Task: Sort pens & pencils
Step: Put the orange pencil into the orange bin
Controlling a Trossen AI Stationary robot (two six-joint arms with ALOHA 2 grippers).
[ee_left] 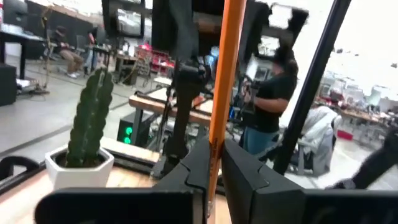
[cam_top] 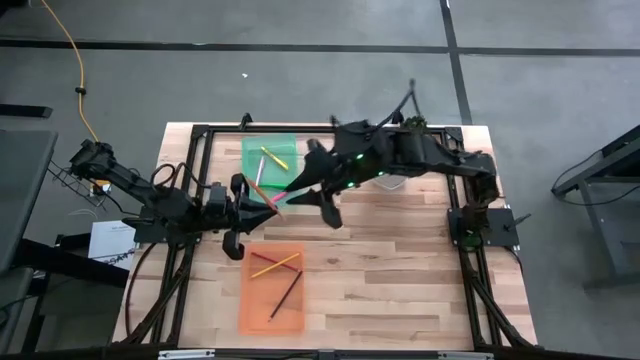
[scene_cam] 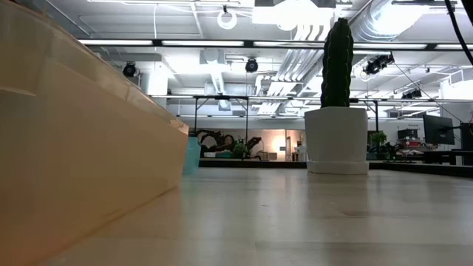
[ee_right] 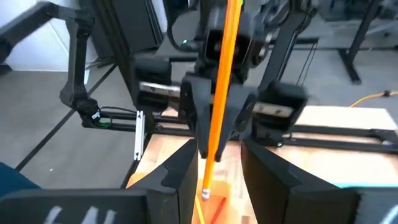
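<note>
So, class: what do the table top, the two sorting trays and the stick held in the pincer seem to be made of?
Table top: pale wood, visible plank seams and grain. Green tray and orange tray: probably translucent plastic, since the wood shows through. Orange pencil, clamped in the left pincer: likely painted wood with a smooth matte coat, though its core is not visible.

A tall green cactus (scene_cam: 338,63) stands in a white pot (scene_cam: 337,140) on the light wooden table (scene_cam: 310,222). A yellow cable (cam_top: 72,70) runs across the grey floor (cam_top: 300,80). A person in a dark top (ee_left: 270,106) stands far behind the table.
</note>
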